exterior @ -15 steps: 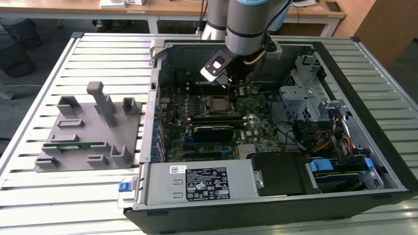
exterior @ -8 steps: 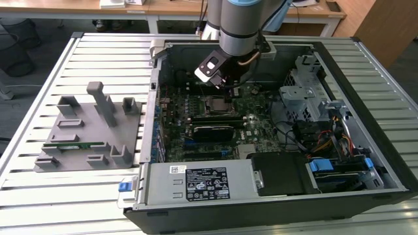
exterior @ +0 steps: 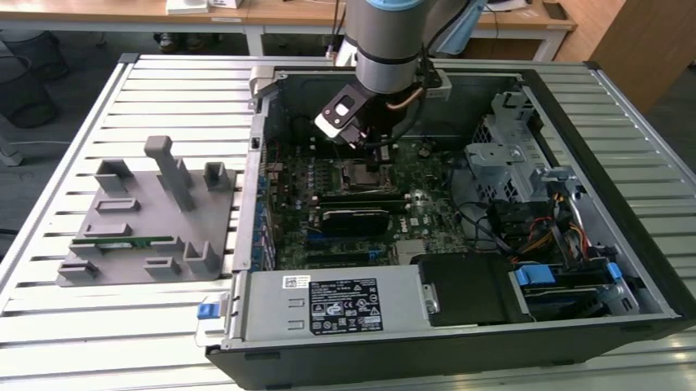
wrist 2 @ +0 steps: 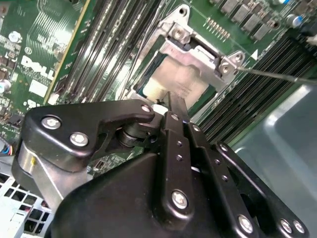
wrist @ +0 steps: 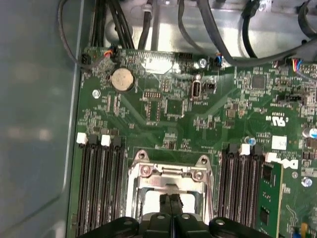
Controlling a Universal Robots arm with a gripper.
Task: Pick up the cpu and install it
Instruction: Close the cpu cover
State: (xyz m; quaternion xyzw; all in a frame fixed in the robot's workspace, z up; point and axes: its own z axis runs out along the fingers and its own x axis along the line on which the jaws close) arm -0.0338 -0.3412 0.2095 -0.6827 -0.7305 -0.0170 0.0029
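The cpu (wrist 2: 184, 82) is a flat silvery square with a pale corner. It lies flat inside the metal socket frame (wrist 2: 198, 47) on the green motherboard (exterior: 425, 204). In the first wrist view, the cpu (wrist: 147, 204) shows pale inside the socket frame (wrist: 168, 171). My gripper (exterior: 373, 156) hangs inside the open computer case, directly over the socket. Its two black fingers are pressed together, shut, with the fingertips (wrist 2: 174, 101) just above or touching the cpu's near edge. Whether they touch it I cannot tell. In the first wrist view the gripper (wrist: 171, 199) is centred over the socket opening.
Memory slots (wrist: 101, 188) flank the socket on both sides, with cables (wrist: 218, 34) along the case wall. A drive cage (exterior: 511, 159) and power supply (exterior: 326, 305) fill the case's other sides. On the slatted table, a grey fixture (exterior: 142, 220) holds a green memory stick (exterior: 122, 242).
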